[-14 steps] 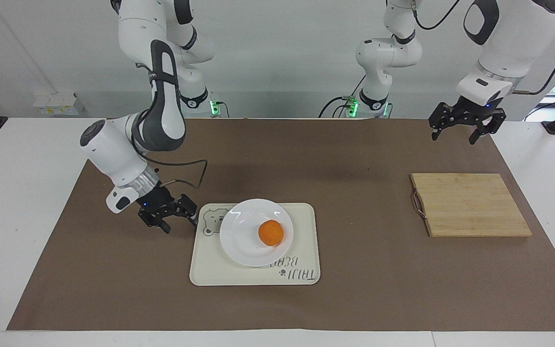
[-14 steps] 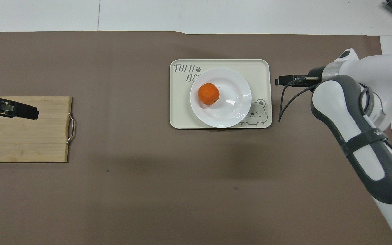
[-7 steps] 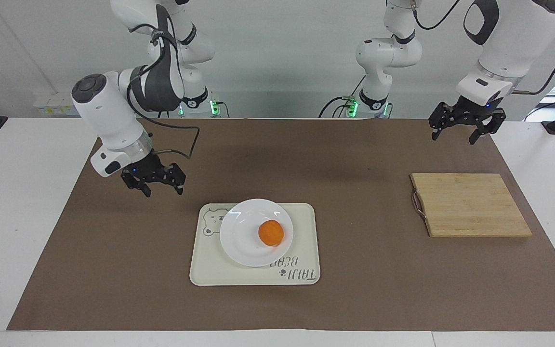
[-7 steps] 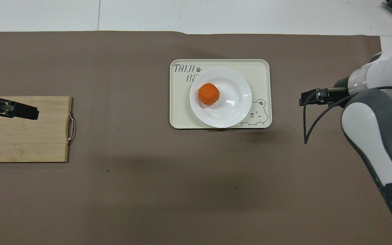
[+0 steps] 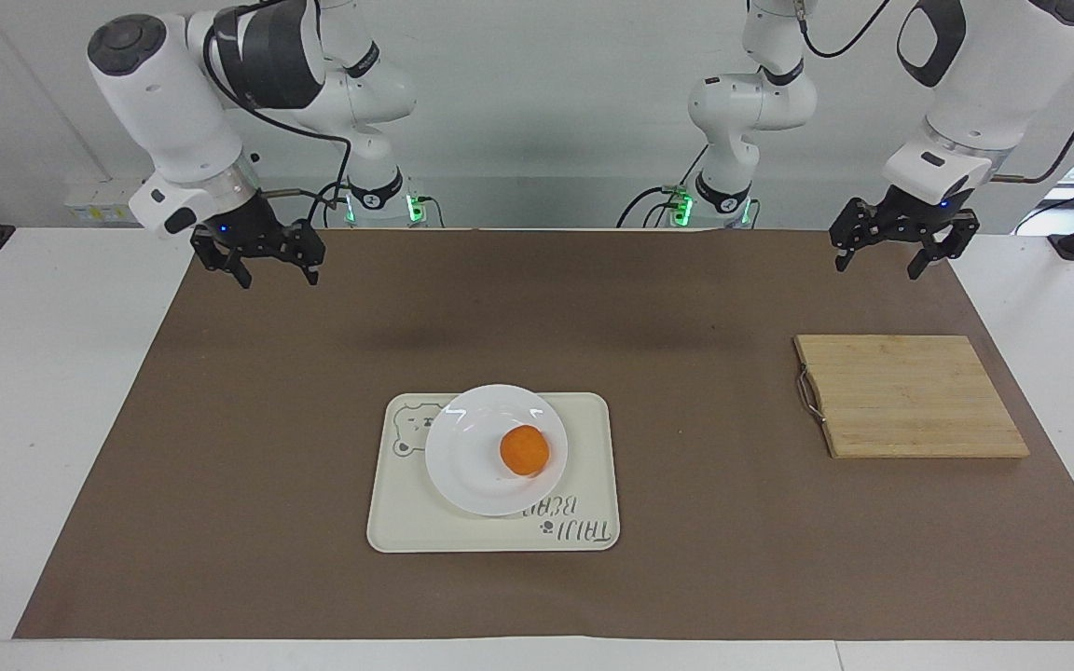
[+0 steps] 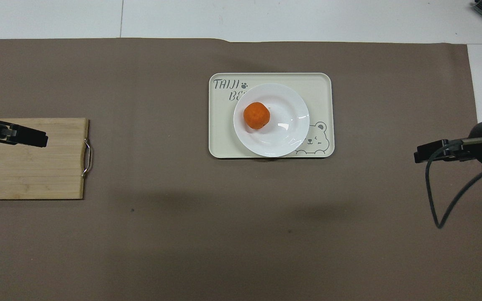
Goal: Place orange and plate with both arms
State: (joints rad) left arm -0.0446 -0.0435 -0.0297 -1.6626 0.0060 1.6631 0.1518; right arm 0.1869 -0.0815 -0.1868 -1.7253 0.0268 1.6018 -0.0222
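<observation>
The orange (image 5: 524, 450) sits on the plate (image 5: 472, 457), off-centre toward the left arm's end, and the plate rests on the tray (image 5: 584, 438) in the middle of the mat (image 5: 686, 578). In the overhead view the plate (image 6: 285, 125) covers part of the tray's lettering and the orange (image 6: 256, 115) lies well inside the rim, with no sign of tilt. Judging by that layout, the placing looks done, and what is left is getting clear.

The right gripper (image 5: 267, 267) hangs high over the mat's right-hand edge, jaws spread and empty, well apart from the tray. The left gripper (image 5: 889, 253) waits over the mat high above the cutting board (image 5: 910, 396), jaws wide as well, nothing in them.

To finish cleanly, I'd say: keep both grippers up at this height on any travel, and route neither one over the plate, so a trailing cable (image 6: 437, 200) can't brush the rim. The orange is round on a glossy dish, so a knock to tray or table could set it rolling off. The plate also reaches the tray's edge on the side nearer the robots, another reason to leave it alone.
</observation>
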